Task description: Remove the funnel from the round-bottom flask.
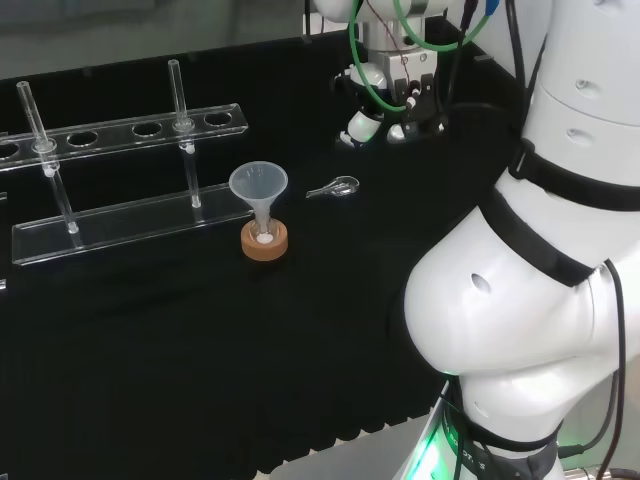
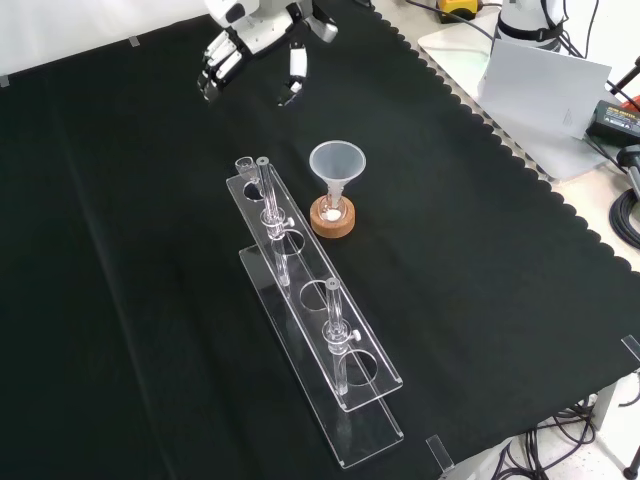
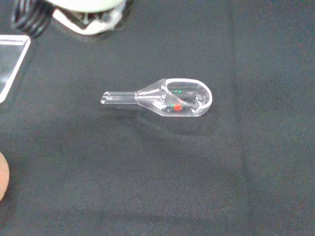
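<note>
A clear funnel stands upright with its stem pointing down into a cork ring in the middle of the cloth. I cannot make out a clear flask on that ring. The hand hangs above the cloth, to the right of the funnel in the head view and well apart from it. Its fingers are relaxed, pointing down, with nothing in them. A blurred white part of the hand shows in the wrist view.
A small clear glass scoop lies on the cloth between the funnel and the hand. A clear test-tube rack with a few tubes stands left of the funnel in the head view.
</note>
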Tool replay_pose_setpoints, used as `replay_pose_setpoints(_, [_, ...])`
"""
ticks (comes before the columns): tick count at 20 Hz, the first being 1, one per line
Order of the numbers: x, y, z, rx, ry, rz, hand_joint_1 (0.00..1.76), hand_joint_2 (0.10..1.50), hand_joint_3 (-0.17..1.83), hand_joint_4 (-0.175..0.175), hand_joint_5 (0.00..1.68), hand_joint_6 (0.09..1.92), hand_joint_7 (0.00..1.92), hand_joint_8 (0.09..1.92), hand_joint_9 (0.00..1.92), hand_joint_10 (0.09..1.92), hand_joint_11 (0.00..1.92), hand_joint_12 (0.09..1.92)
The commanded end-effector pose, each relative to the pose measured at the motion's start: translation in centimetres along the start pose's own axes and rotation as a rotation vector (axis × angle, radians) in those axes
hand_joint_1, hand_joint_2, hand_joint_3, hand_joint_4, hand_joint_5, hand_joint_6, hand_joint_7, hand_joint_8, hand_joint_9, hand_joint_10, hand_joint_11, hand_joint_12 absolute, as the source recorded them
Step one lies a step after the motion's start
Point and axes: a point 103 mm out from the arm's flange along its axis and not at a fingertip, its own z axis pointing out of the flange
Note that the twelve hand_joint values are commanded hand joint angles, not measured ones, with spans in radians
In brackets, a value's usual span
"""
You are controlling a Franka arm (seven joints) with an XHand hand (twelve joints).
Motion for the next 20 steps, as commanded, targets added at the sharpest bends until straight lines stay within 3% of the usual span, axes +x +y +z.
replay_pose_setpoints(1, [2.6,-4.1,-1.6,-0.022,-0.029,0.014,0.86,0.60,0.63,-0.029,0.27,0.09,0.05,0.64,0.30,0.71,0.21,1.39])
replay_pose_setpoints(12, [4.9,-7.8,-4.3,-0.060,-0.056,0.012,0.86,0.60,0.63,-0.029,0.27,0.09,0.08,0.66,0.33,0.70,0.23,1.39])
replay_pose_setpoints(20, [5.8,-9.1,-4.7,-0.066,-0.071,0.011,0.85,0.60,0.62,-0.027,0.29,0.09,0.09,0.66,0.35,0.70,0.24,1.38])
